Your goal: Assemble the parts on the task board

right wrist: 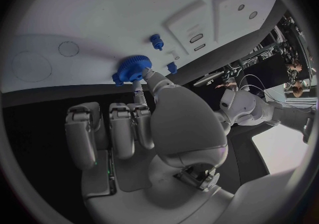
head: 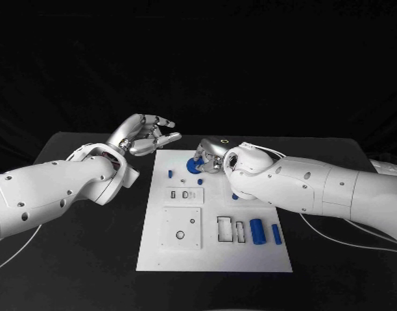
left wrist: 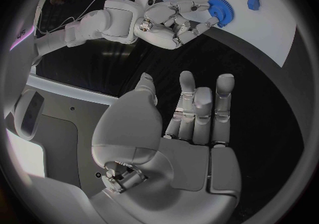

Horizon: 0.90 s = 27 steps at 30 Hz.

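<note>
The white task board lies in the middle of the black table. A blue gear sits near the board's far edge. My right hand is on it, and its fingertips pinch the gear at its toothed rim; the left wrist view shows the same grip on the gear. Raised off the board's far left corner, my left hand holds nothing, and its fingers are partly curled. Small blue pegs stand near the gear.
Two blue cylinders lie on the board's near right, beside rectangular slots. Square recessed plates sit left of them. White cables trail over the table by each arm.
</note>
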{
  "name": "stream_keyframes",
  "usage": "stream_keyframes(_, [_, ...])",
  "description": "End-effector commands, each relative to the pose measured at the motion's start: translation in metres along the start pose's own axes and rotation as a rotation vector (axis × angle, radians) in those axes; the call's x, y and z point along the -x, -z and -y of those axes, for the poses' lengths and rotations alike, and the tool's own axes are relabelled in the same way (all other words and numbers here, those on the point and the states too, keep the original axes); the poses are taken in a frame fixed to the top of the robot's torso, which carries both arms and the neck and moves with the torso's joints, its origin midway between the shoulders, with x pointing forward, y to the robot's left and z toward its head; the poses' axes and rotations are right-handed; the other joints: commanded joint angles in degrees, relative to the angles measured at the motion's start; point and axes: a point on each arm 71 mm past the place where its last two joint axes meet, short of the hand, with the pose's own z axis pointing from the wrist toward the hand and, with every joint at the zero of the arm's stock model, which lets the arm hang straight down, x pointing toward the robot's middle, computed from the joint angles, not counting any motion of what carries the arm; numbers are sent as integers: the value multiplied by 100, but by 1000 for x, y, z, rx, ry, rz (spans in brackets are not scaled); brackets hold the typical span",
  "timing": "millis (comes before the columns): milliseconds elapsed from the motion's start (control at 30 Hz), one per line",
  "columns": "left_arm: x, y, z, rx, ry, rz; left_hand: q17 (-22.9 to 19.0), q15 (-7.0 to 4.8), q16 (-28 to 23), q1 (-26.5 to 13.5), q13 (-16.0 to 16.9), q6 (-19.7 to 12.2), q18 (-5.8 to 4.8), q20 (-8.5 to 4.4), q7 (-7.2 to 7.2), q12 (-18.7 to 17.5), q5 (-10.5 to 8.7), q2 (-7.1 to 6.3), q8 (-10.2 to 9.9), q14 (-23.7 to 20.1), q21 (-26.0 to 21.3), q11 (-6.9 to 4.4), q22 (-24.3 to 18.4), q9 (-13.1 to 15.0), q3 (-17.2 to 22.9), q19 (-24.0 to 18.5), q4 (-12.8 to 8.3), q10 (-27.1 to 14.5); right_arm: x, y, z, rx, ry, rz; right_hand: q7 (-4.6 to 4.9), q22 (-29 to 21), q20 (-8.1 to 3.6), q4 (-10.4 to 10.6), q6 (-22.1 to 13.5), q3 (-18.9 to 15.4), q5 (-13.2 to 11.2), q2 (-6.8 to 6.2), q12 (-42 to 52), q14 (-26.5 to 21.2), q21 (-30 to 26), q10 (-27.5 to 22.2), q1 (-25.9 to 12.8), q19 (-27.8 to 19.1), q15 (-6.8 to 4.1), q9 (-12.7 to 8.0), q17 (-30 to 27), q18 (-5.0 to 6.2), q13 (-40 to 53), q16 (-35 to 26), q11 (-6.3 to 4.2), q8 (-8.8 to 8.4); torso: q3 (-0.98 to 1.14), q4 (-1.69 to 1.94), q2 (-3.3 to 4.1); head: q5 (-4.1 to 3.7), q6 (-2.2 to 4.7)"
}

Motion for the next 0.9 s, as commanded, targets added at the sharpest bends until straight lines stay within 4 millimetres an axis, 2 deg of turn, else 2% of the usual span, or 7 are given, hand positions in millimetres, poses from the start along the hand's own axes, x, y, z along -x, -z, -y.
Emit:
stream_keyframes(33, [-1,-1,2,-12,2,-7,11,-4,-19,32,-7,52,36,7,8,-25,-33,73,-44,-33,-45,-2,12,-6,-42,-22,-10,34,-8,2,5,-33,32,-49,41,1507,-31,11,2,36,-22,-14,23,597,26,590,-60,600,-10,5,1506,-81,1506,23,50,-14,0,2,0,2,-6])
stream_keyframes(900, [-1,-1,2,-9,2,-8,11,-4,-19,32,-7,52,36,7,8,-25,-33,73,-44,-33,-45,-2,12,-6,-42,-22,-10,34,-11,2,5,-52,48,-102,58,1507,-17,20,54,33,-42,-12,23,597,26,590,-92,600,10,2,1506,-81,1506,23,70,-14,-3,-3,1,-8,-15])
